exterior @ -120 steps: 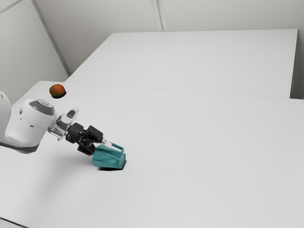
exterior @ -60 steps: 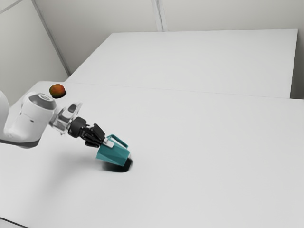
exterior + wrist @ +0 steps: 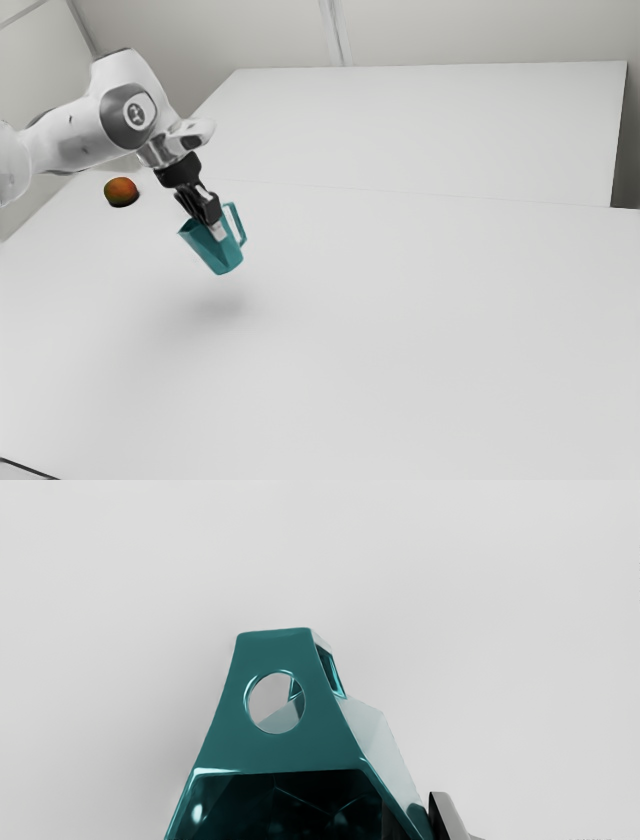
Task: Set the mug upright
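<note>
- Mug point(image 3: 212, 252): held above the table point(image 3: 400, 350), mouth up but tilted, base toward the exterior view's right.
- Best handling, I judge: level it above the table, lower gently, release only once the base sits flat; a slanted landing could topple it.
- Looks: teal, faceted, glossy, dark inside; handle point(image 3: 272, 652) pierced by a round hole.
- Gripper point(image 3: 218, 232): clamped on the mug's wall, above the table.
- Fruit point(image 3: 121, 191): orange-red, on the table.
</note>
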Available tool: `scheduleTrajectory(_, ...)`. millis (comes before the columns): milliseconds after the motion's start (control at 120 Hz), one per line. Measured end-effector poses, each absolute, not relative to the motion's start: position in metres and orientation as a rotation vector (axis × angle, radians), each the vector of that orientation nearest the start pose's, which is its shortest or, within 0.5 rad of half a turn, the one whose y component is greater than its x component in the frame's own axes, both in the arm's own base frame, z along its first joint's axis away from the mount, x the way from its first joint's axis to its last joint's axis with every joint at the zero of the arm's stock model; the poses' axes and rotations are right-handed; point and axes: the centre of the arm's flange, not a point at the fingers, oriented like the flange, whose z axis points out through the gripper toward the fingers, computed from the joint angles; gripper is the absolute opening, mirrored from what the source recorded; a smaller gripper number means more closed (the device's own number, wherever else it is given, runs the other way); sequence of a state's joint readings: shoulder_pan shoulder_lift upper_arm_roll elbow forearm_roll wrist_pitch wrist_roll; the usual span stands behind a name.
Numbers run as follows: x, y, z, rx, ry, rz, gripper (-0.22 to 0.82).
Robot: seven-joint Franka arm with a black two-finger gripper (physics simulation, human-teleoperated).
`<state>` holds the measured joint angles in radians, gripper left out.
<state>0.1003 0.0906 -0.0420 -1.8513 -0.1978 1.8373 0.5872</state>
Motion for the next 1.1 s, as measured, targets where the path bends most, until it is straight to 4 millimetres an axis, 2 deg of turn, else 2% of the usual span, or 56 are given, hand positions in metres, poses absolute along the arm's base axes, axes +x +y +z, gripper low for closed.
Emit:
scheduleTrajectory(50, 0.579, -0.019, 0.461, -3.203, 0.853, 0.088, -0.17)
scheduleTrajectory(92, 0.581, -0.032, 0.457, -3.174, 0.862, 0.095, -0.17)
scheduleTrajectory(233, 0.593, -0.020, 0.436, -3.133, 0.752, 0.093, -0.17)
scheduleTrajectory(392, 0.604, -0.034, 0.400, -3.112, 0.708, 0.084, -0.17)
scheduleTrajectory(533, 0.599, -0.036, 0.369, -3.102, 0.656, 0.082, -0.17)
scheduleTrajectory(692, 0.598, -0.036, 0.360, -3.103, 0.597, 0.035, -0.17)
scheduleTrajectory(733, 0.599, -0.037, 0.361, -3.105, 0.585, 0.023, -0.11)
scheduleTrajectory(917, 0.600, -0.042, 0.367, -3.115, 0.553, -0.023, 0.27)
scheduleTrajectory(1033, 0.599, -0.044, 0.380, -3.115, 0.540, -0.054, 0.41)
scheduleTrajectory(1100, 0.596, -0.047, 0.397, -3.112, 0.540, -0.083, 0.47)
